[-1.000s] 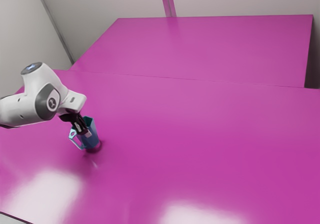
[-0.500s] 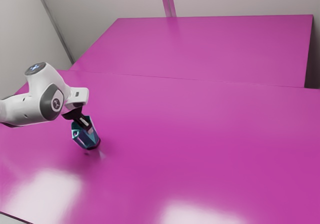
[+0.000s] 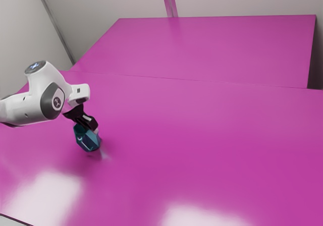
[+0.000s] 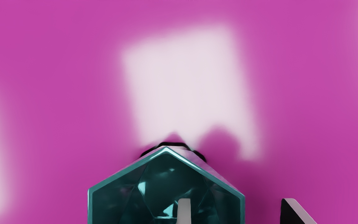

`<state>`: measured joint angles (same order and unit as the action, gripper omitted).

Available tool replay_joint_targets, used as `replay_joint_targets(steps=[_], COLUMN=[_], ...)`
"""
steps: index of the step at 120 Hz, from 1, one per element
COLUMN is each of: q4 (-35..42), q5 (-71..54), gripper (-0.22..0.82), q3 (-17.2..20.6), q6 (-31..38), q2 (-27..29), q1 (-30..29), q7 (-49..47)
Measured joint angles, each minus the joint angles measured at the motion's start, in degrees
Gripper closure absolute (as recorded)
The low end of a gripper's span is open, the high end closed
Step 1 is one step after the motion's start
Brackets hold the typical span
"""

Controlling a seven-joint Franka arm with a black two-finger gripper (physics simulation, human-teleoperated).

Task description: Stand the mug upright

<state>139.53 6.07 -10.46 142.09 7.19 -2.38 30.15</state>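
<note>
Exterior view: gripper (image 3: 92, 129) down at teal mug (image 3: 87, 139). Wrist view: hand open, one finger (image 4: 184, 211) over mug mouth, other outside rim (image 4: 241, 202).

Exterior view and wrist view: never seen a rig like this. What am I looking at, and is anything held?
This is a simulation of one white robot arm ending in a black two-finger gripper. The exterior view looks from the arm's side; the arm enters from that view's left. The wrist view comes from a camera on the hand, so its own fingertips show at the bottom edge.

On the glossy pink table is a teal, six-sided mug, which looks tilted. One finger is over the mug's mouth, the other outside it with a gap to the wall. So the fingers are open and the mug isn't gripped.
</note>
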Motion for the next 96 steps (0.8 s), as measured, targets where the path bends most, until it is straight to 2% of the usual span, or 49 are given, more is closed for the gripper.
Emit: replay_joint_targets(steps=[19,42,54,67,82,96], q4=[-0.27,-4.01,-11.69,-21.49,-28.62,-34.84], q5=[0.53,0.71,0.56,0.11,-0.17,-0.34], gripper=[0.24,0.10,0.06,0.04,0.02,0.01], q3=[0.74,1.30,2.05,1.68,-1.64,-2.44], q6=[-0.77,-3.21,-7.60,-13.72,-20.73,-27.05], q2=[1.93,2.32,-1.33,-6.04,-6.71,-7.89], q1=[0.02,0.00,0.15,2.96,9.09,12.19], q7=[-1.65,-3.11,-3.70,-4.23,-4.70,-5.04])
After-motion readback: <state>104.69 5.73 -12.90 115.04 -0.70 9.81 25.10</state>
